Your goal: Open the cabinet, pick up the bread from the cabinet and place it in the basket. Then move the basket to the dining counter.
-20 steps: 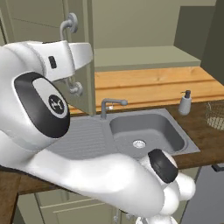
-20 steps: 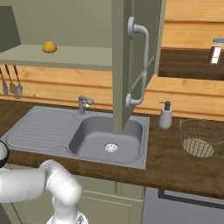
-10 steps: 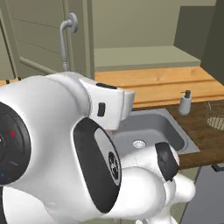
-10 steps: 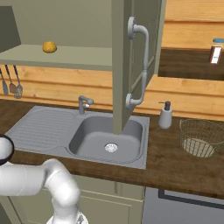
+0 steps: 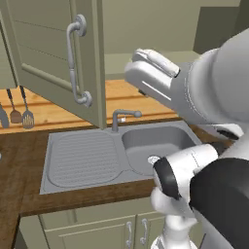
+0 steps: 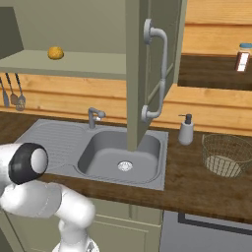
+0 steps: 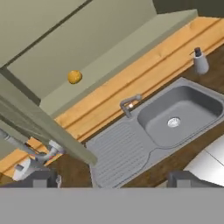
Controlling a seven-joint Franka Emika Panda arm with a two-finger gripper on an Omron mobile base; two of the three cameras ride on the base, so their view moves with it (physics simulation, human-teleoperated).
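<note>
With the cabinet (image 6: 147, 74) doors swung wide, the opening step looks done and the reach for the bread (image 6: 55, 52) is next. It sits alone on the shelf, at ten o'clock in the hand view, well apart from the gripper (image 7: 111, 178) (tips spread apart, holding nothing). The basket (image 6: 227, 154) waits on the worktop, at three o'clock of the sink (image 6: 120, 155). Next, the arm must rise to the shelf.

Arm hides part of sink (image 5: 146, 146) and all of basket in left base view.
</note>
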